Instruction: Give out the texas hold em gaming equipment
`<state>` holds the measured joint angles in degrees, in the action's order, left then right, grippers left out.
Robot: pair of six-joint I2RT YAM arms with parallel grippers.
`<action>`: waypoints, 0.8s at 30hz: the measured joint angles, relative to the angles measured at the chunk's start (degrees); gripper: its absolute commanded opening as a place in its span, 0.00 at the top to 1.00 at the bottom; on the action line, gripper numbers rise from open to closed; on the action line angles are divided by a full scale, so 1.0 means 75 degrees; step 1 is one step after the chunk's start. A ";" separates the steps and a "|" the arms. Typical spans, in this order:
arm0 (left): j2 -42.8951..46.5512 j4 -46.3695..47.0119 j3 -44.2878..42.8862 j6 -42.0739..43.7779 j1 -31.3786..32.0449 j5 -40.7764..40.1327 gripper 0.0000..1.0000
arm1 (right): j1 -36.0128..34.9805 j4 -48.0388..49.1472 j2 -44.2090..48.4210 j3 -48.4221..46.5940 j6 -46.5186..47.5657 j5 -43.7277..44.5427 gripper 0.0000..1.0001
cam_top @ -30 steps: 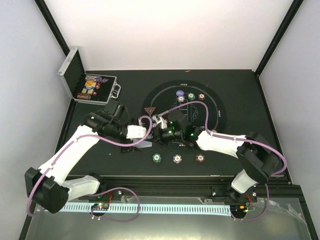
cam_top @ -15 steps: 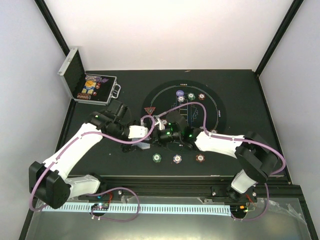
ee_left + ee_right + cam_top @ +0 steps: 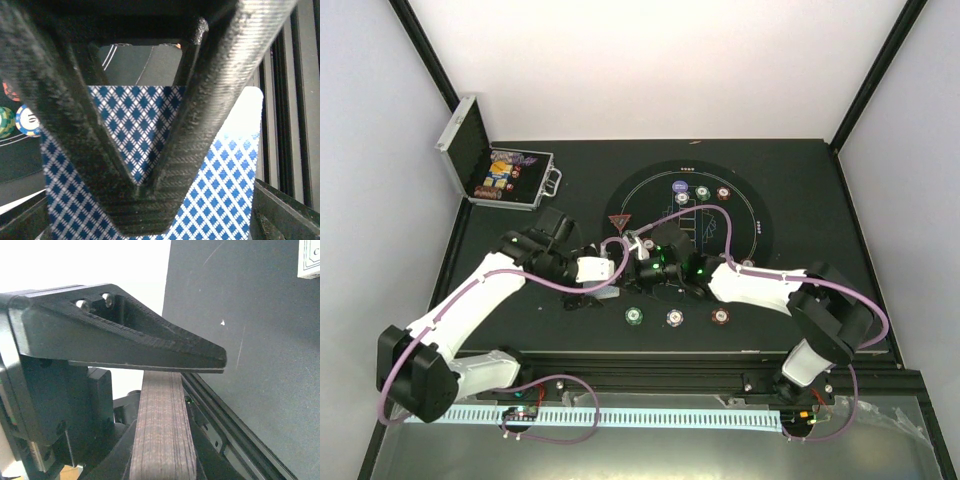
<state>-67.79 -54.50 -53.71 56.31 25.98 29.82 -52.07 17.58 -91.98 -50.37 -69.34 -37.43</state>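
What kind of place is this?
Probably a robot test booth staged as a poker table: plain white walls around a black tabletop, a round printed playing mat, and small round poker chips.

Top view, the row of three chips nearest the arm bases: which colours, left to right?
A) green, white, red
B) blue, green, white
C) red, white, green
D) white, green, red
A: the green chip lies leftmost, the white chip sits in the middle and the red chip is rightmost.
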 measured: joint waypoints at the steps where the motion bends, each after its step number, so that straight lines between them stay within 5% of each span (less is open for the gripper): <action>1: 0.0032 0.0023 0.0009 -0.0017 0.0000 -0.0017 0.14 | 0.0000 0.0003 -0.0012 0.0000 -0.0006 0.0000 0.99; 20: 0.0289 0.0446 0.0224 -0.0204 0.0003 -0.0140 0.54 | 0.0003 -0.0020 -0.0093 0.0003 0.0012 0.0137 0.99; 24: 0.0291 0.0423 0.0224 -0.0227 0.0003 -0.0134 0.84 | 0.0003 -0.0052 -0.0093 0.0003 0.0058 0.0146 0.99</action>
<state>-65.60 -51.33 -52.03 54.61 26.00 28.82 -52.05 17.19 -92.68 -50.35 -68.90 -36.34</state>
